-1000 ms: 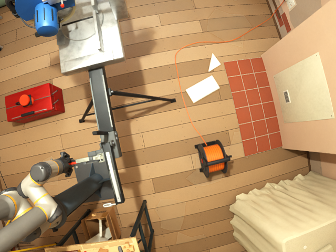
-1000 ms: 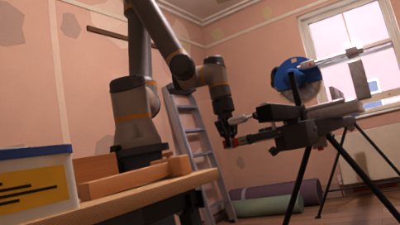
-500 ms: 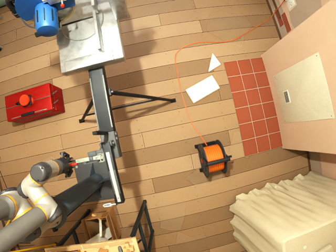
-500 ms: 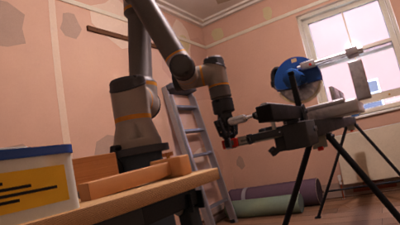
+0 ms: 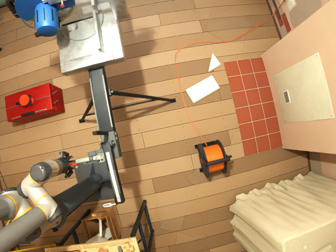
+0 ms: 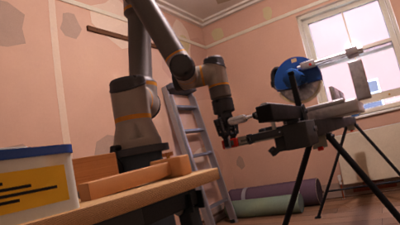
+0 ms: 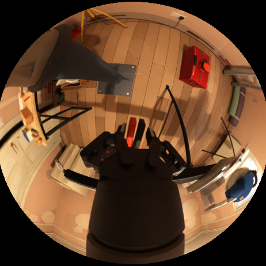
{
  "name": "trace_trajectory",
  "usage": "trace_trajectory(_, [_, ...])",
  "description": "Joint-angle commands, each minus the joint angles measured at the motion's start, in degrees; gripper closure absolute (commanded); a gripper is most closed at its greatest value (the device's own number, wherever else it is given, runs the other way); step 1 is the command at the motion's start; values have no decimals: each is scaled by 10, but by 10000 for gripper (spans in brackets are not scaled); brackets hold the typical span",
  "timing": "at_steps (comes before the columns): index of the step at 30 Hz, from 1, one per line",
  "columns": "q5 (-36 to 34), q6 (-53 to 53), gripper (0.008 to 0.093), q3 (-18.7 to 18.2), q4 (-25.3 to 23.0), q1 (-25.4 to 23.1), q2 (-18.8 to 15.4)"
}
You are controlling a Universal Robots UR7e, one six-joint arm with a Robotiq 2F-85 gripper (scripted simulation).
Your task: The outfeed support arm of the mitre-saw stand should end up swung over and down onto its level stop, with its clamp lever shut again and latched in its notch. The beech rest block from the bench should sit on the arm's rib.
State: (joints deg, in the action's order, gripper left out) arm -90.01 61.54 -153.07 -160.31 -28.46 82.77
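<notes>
My gripper (image 5: 71, 164) (image 6: 228, 140) (image 7: 133, 135) is open and holds nothing. It stands around the red tip of the clamp lever (image 5: 86, 160) (image 6: 248, 138) (image 7: 131, 132), which sticks out sideways from the stand. The outfeed support arm (image 5: 114, 173) (image 6: 308, 109) lies level along the mitre-saw stand (image 5: 101, 108) (image 6: 303, 132). Beech blocks (image 6: 132, 175) lie on the bench (image 6: 124, 198) by the robot's base, and I cannot tell which is the rest block.
The stand's tripod legs (image 5: 135, 99) (image 6: 343, 165) spread across the floor. A red toolbox (image 5: 34, 102) (image 7: 195, 66) sits left of the stand. A cable reel (image 5: 214, 158) stands on the floor, and a ladder (image 6: 194, 140) leans on the wall behind the arm.
</notes>
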Motion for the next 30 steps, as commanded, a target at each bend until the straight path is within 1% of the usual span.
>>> trace_trajectory(1, [0, 0, 484, 0, 0, 0, 0])
trace_trajectory(6, [0, 0, 484, 1, 5, 0, 4])
trace_trajectory(10, [0, 0, 484, 3, 21, 0, 19])
trace_trajectory(15, [0, 0, 484, 9, 58, 0, 51])
trace_trajectory(24, [0, 0, 484, 27, 146, 0, 120])
trace_trajectory(30, [0, 0, 484, 38, 190, 0, 153])
